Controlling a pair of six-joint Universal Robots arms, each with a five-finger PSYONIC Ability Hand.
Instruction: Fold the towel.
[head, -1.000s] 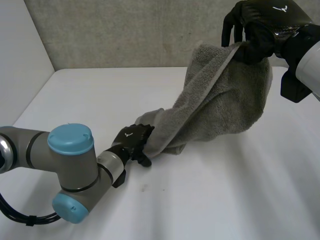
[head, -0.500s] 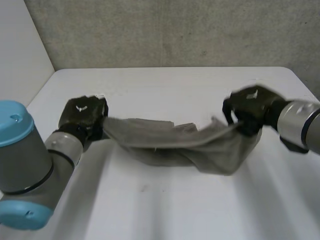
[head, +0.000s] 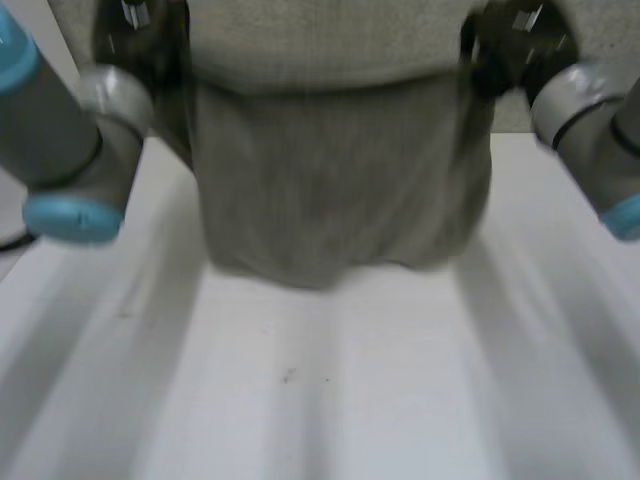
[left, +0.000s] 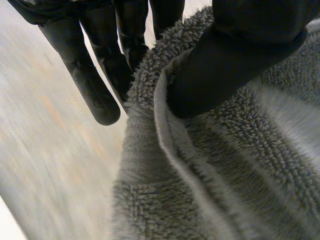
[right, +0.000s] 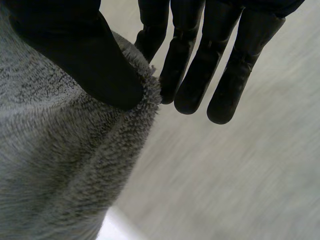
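We have lifted the towel (head: 340, 180) from a low sag over the table (head: 330, 400). It now hangs high and spread wide near the far edge, with its hem close to the surface. Our left hand (left: 240, 50) pinches one top corner between thumb and fingers, and our right hand (right: 75, 50) pinches the other. The towel looks opened out, ready to be laid flat.

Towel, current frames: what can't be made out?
- Head view: the towel has its top edge blurred by motion. The left hand and right hand are partly cut off by the picture's edge.
- Head view: whether the hem touches the table; the hanging cloth hides any gap.
- Left wrist view: some fingertips are covered by the cloth.
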